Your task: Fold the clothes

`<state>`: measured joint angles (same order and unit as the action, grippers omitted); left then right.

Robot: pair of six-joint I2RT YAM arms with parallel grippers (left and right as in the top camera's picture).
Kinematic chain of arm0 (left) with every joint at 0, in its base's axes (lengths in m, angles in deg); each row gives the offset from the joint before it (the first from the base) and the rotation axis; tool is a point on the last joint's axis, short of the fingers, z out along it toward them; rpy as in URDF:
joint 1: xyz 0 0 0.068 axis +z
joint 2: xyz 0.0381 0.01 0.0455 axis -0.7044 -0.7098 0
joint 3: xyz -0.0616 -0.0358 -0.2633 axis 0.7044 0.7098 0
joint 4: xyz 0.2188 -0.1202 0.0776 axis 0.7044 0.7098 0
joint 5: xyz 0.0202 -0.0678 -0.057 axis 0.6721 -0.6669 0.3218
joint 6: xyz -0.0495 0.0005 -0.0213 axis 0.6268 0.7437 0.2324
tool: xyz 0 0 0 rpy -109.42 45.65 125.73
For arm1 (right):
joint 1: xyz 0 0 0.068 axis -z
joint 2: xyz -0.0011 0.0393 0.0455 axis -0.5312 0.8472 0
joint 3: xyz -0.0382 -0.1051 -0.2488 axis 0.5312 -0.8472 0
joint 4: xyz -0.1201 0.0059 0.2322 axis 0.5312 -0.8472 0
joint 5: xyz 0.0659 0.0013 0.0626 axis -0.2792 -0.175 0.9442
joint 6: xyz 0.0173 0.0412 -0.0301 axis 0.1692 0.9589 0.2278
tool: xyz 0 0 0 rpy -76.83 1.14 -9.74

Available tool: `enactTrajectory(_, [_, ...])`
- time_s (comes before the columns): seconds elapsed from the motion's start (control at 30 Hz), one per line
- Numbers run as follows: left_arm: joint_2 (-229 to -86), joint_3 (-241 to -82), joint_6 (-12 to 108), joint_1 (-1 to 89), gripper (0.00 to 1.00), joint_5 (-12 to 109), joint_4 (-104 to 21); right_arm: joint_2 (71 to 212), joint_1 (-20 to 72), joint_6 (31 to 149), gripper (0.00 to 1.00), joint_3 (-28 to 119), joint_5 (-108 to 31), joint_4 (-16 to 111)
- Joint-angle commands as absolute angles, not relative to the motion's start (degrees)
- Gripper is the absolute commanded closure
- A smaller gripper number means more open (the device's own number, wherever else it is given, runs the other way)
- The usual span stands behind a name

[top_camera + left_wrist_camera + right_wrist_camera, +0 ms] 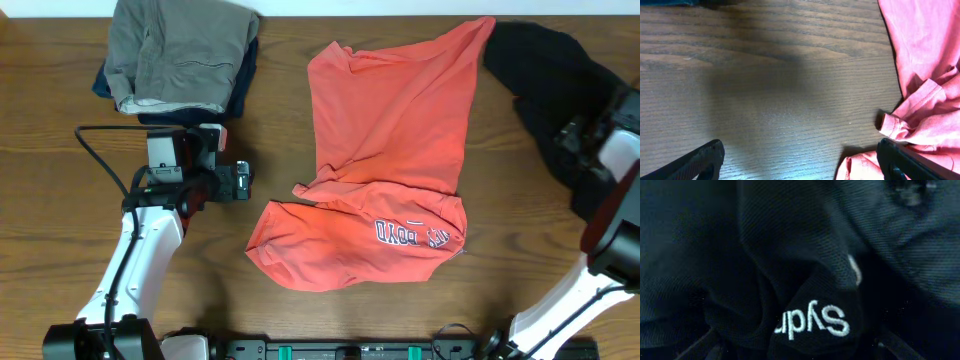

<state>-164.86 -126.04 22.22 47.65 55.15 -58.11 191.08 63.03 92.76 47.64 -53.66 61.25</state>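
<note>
left fingers [699, 161] spread wide, right fingers [892, 347] parted

A brown wooden table [275, 120] with strong grain fills the scene; in the left wrist view bare wood [790, 100] lies under and ahead of the left fingers [695, 162], partly in shadow. A folded stack [180, 55] sits near those fingers, off to one side of them by the far table edge: a grey-brown piece on top, a navy one beneath. The navy edge [665, 2] just shows in the wrist view's far corner. A black rail [330, 350] with green bits lies well behind the fingers.
</note>
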Motion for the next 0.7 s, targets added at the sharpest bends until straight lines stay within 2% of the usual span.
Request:
enactTrajectory(0.0, [-165.0,-127.1,22.8,47.5,0.02,54.8,-58.5,197.9,68.9,98.5,0.16,43.4,-54.1,58.0])
enactTrajectory(0.3, [-165.0,-127.1,22.8,47.5,0.02,54.8,-59.0,197.8,72.9,98.2,0.16,43.5,-44.0,57.6])
enactTrajectory(0.4, [-165.0,-127.1,22.8,47.5,0.02,54.8,-59.7,197.1,72.0,95.5,0.13,44.1,-37.9,58.0])
enactTrajectory(0.57, [-165.0,-127.1,22.7,47.5,0.02,54.8,-60.8,192.4,70.2,93.7,0.01,46.0,-32.6,56.2])
enactTrajectory(0.67, [-165.0,-127.1,22.8,47.5,0.02,54.8,-61.7,186.8,69.1,92.8,0.01,46.7,-32.2,54.2])
